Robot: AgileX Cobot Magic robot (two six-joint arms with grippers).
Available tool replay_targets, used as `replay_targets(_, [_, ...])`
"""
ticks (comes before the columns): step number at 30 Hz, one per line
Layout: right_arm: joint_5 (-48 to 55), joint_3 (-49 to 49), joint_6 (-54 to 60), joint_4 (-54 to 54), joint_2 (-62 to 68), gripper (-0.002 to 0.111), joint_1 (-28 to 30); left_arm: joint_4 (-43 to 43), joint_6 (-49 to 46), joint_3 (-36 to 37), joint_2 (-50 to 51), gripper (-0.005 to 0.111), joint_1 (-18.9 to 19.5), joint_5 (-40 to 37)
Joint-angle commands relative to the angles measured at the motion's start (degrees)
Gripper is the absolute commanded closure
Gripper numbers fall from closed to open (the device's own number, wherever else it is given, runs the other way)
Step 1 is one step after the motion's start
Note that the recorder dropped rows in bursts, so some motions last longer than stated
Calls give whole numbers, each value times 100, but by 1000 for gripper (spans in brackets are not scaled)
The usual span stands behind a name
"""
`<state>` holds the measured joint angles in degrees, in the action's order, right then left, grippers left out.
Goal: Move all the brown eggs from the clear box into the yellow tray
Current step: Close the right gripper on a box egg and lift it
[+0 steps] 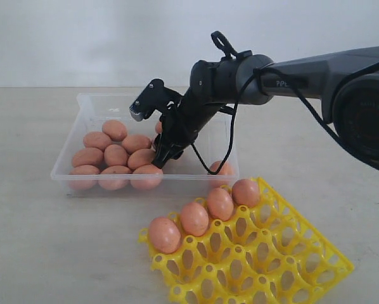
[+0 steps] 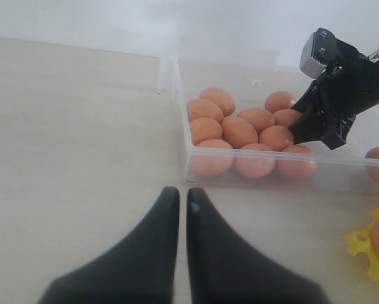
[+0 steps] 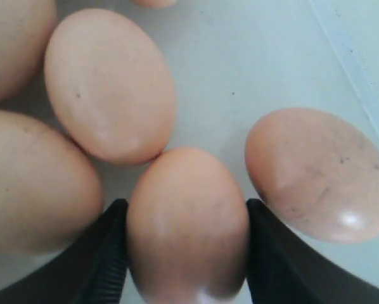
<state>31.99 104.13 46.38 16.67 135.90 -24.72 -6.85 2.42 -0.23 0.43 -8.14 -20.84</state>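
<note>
Several brown eggs lie bunched at the left end of the clear box. My right gripper reaches down into that box. In the right wrist view its two fingers press both sides of one brown egg, which sits low among its neighbours. The yellow tray stands in front of the box, with several eggs in its back row. My left gripper is shut and empty, held over the bare table well away from the box.
One egg lies alone at the right end of the box. The box's right half holds little else. The right arm spans from the right edge to the box. Pale table surrounds box and tray.
</note>
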Motion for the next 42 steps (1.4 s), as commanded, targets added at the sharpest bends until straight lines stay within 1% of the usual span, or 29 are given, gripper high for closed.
replay_targets(1, [269,-9,-2,-46,60,108,9,24,-24,23,24,103,-13,53])
replay_targets(6, [638,-9,-75,-46,60,108,9,24,-24,23,24,103,-13,53])
replay_targets(11, [975,-9,-723,-69,60,108,21,24,-24,23,24,103,-13,53])
replay_targets(15, [985,-9,-1314,-69,37,108,21,24,-24,23,24,103,-13,53])
replay_targets(20, [988,-9,-1767,-56,-151,108,21,24,-24,23,24,103,-13,53])
replay_targets(24, [1159,-9,-2266,-56,-385,108,21,24,-24,23,24,103,-13,53])
replay_targets(29, [1510,-9,-2378,-56,-525,108,21,24,-24,23,24,103,-13,53])
replay_targets(34, [1585,-9,-2710,-47,-606,108,21,24,-24,23,24,103,-13,53])
replay_targets(38, [1600,-35,-2865,165,-734,108,21,24,-24,23,24,103,-13,53])
replay_targets(42, [1349,-390,-3127,364,-993,108,21,24,-24,23,24,103,-13,53])
